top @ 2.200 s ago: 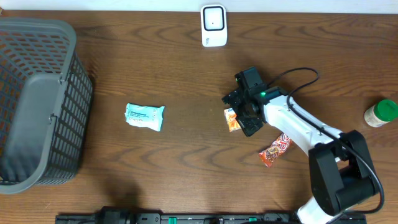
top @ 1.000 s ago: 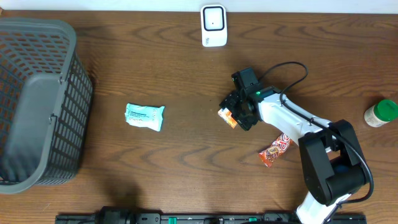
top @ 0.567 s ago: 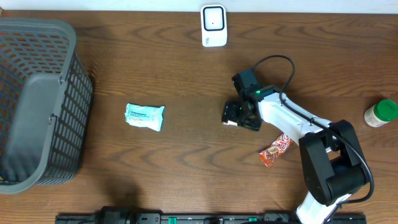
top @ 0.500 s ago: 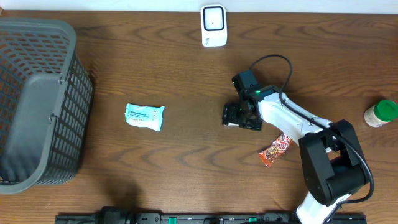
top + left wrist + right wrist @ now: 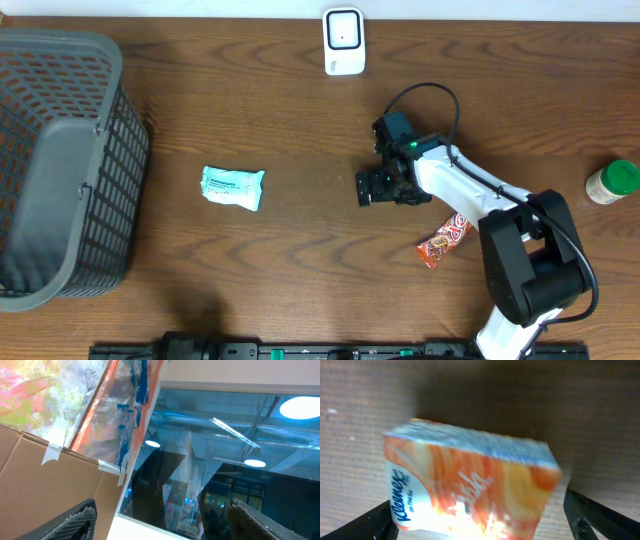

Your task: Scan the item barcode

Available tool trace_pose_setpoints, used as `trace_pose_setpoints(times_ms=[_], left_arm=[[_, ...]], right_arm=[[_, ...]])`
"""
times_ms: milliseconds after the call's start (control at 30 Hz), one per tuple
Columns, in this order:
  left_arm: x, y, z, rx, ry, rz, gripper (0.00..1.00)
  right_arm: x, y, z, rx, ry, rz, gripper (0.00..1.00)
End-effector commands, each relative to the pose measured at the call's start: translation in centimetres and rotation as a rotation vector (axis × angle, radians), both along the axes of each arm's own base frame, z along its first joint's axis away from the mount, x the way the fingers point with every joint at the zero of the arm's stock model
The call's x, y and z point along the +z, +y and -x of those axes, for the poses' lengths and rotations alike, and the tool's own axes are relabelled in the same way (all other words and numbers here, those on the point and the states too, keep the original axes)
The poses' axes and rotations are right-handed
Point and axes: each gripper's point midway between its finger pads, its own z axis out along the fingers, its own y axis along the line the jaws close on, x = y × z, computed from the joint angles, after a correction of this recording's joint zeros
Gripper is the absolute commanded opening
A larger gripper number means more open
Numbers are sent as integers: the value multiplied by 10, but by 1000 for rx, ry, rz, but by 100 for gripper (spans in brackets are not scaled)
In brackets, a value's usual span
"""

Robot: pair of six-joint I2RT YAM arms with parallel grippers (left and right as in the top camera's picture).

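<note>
The right tool (image 5: 484, 521) stood spread wide around a blurred orange Kleenex pack (image 5: 470, 485) at mid-desk (image 5: 300, 250), fingers clear of it. The left tool (image 5: 162, 520) gaped, aimed upward. A teal packet (image 5: 233, 187) lay outside the grey basket (image 5: 128, 180).

The table (image 5: 250, 110) carries one grey mesh basket (image 5: 115, 190), one white scanner (image 5: 343, 41), one teal packet (image 5: 233, 187), one red-orange snack wrapper (image 5: 443, 240) and one green-lidded jar (image 5: 612, 182). The right wrist view adds one orange-and-white Kleenex tissue pack (image 5: 470, 490).
</note>
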Motion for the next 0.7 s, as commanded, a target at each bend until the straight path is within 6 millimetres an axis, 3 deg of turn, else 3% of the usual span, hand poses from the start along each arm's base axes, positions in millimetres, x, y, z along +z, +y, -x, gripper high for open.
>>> trace_pose_setpoints(times_ms=[0, 233, 500, 600, 667], left_arm=[[2, 2, 9, 6, -22, 7, 84], [2, 2, 9, 6, -22, 8, 84], [2, 2, 9, 7, -22, 7, 84], [2, 2, 9, 7, -22, 7, 84], [2, 2, 9, 7, -22, 7, 84]], right_arm=[[-2, -5, -9, -83, -14, 43, 99], [5, -9, -8, -140, -36, 134, 99], [56, 21, -25, -169, -73, 104, 99], [76, 21, -30, -267, -80, 105, 99], [79, 15, -30, -351, -69, 111, 99]])
